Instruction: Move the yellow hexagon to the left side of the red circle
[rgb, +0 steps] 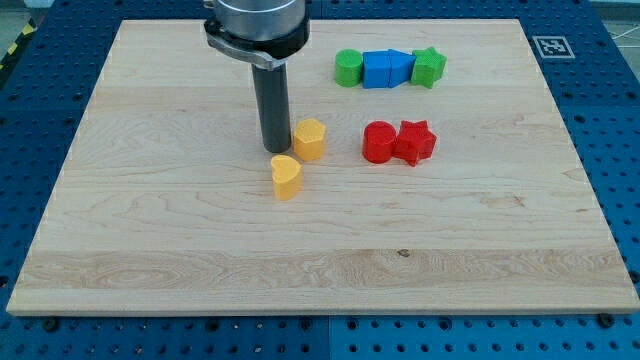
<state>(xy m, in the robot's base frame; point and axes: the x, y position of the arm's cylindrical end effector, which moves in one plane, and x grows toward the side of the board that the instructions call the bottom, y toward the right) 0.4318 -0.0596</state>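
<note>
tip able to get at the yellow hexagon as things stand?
Probably yes. My tip sits right at the yellow hexagon, on its left in the view; nothing lies between them. The yellow heart sits just below.

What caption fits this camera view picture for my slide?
My tip touches the yellow hexagon block from the view's left, with the red circle block further right.

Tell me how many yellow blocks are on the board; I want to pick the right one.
2. The yellow hexagon sits just right of my tip; the yellow heart lies just below the tip. None seems hidden.
</note>
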